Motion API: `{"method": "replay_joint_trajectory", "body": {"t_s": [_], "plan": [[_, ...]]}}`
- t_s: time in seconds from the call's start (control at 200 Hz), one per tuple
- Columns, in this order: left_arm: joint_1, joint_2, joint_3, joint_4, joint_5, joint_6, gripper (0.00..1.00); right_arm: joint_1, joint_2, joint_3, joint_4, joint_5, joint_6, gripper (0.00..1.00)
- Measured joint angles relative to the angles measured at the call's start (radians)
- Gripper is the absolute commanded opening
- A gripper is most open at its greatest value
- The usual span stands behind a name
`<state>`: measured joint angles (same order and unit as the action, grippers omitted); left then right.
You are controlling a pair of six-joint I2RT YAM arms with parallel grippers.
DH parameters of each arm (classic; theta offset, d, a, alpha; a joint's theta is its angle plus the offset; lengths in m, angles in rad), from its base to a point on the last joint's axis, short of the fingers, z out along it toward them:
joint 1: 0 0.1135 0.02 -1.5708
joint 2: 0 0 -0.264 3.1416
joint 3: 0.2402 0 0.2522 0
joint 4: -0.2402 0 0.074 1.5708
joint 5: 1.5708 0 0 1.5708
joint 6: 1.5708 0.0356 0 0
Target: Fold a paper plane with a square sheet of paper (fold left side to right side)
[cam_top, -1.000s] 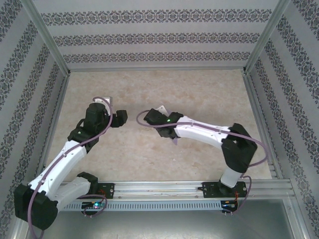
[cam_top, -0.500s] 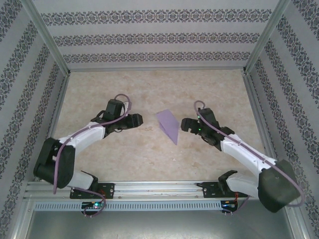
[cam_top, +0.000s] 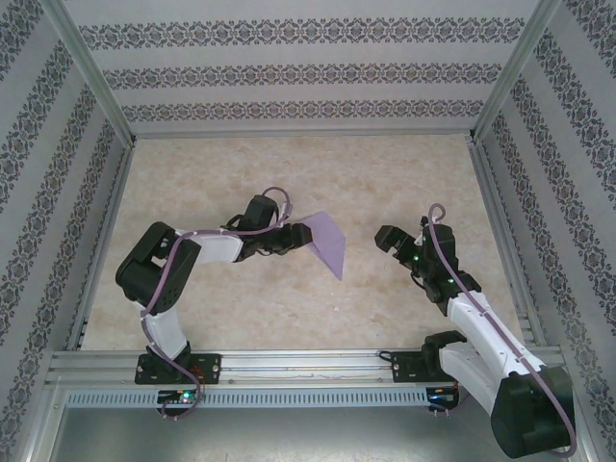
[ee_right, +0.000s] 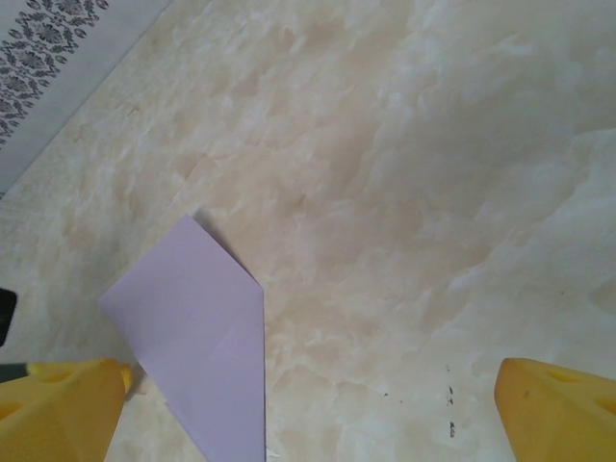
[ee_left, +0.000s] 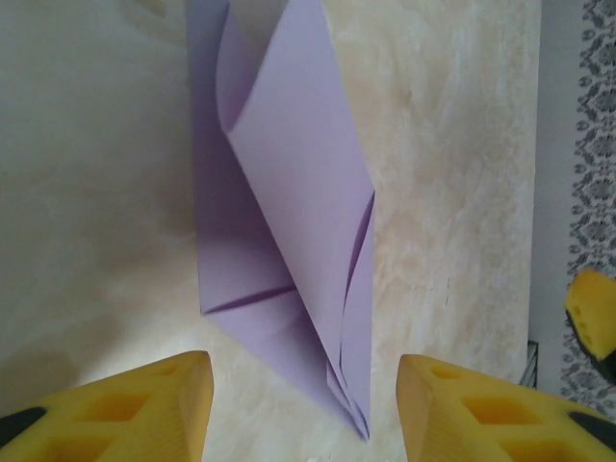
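Left jaws part-open, yellow fingers point(ee_left: 125, 409) flanking without pinching the pointed end of the folded lavender sheet of paper point(cam_top: 325, 243) lying at the middle of the surface point(cam_top: 289, 308); right jaws spread wide, empty, well apart to its right.

A robot lab test cell: aluminium frame point(cam_top: 87, 72), patterned wall panels point(cam_top: 308, 72), marble-look tabletop point(cam_top: 289, 173), arm-mounting rail point(cam_top: 308, 364).

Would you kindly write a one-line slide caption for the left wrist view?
Folded lavender paper lying on the marbled table, its narrow tip between the left gripper's open yellow fingers.
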<state>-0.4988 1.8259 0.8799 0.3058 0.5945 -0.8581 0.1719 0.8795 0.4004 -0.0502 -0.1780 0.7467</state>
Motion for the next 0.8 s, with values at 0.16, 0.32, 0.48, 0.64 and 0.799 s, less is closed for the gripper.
{"method": "replay_joint_trajectory", "body": {"t_s": [0.16,0.32,0.48,0.64,0.799], "plan": [[-0.006,0.069,0.015,0.083,-0.008,-0.070,0.45,0.000,0.000,-0.002,0.002,-0.015,0.010,0.98],[-0.013,0.129,0.051,0.152,-0.007,-0.116,0.36,0.000,0.000,-0.003,0.003,-0.023,0.010,0.98],[-0.013,0.170,0.074,0.182,-0.007,-0.141,0.18,0.000,0.000,-0.013,0.002,-0.023,0.011,0.98],[-0.013,0.169,0.077,0.180,-0.004,-0.127,0.04,-0.013,0.003,-0.016,0.003,-0.048,0.008,0.98],[-0.011,0.134,0.072,0.167,0.015,-0.073,0.00,-0.013,0.047,-0.015,0.007,-0.117,-0.019,0.98]]}}
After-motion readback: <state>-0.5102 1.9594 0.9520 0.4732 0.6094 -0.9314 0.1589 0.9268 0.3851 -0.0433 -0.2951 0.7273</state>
